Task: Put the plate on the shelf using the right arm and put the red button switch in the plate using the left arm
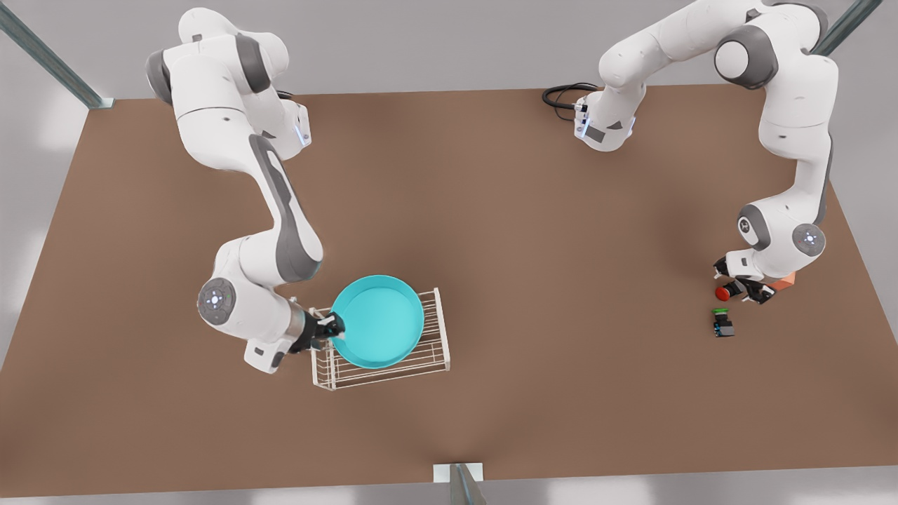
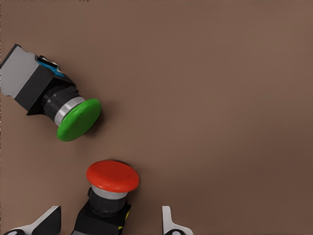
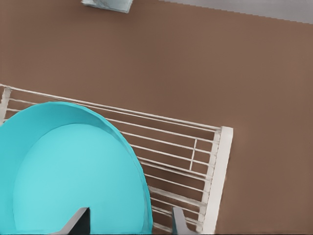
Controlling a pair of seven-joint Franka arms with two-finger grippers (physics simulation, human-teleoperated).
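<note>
On the front view's left, the right arm folds down from its base at the table's far edge, elbow bent, forearm running low toward the shelf [image 1: 382,358]. Its wrist lies nearly level, and the right gripper [image 1: 332,327] meets the plate [image 1: 377,321] at the rim on the side facing the arm. In the right wrist view one finger [image 3: 78,223] sits inside the dish and the other [image 3: 179,223] outside the rim, over the wire bars; the jaws stand well open around the rim wall, though actual contact cannot be confirmed. Plate rests on top of the shelf's bars, covering most of the rack's depth, its far edge overhanging slightly toward the arm bases. Shelf stands on the brown table [image 1: 533,231], near the middle of its front half.

On the front view's right, the left arm arcs high from its base, then drops steeply, wrist curled inward close to the tabletop. The left gripper [image 1: 745,287] sits low at the red button switch [image 1: 722,292]. From the left wrist view, the switch lies on its side on the table, black body between the two fingertips [image 2: 168,223], red cap pointing away from the gripper. Jaws are spread wide, clear gaps on both sides of the body, nothing grasped.

Green button switch [image 1: 722,322] lies just beside the red one, also on its side, apart from it. An orange cube [image 1: 787,280] peeks out beside the left wrist.
</note>
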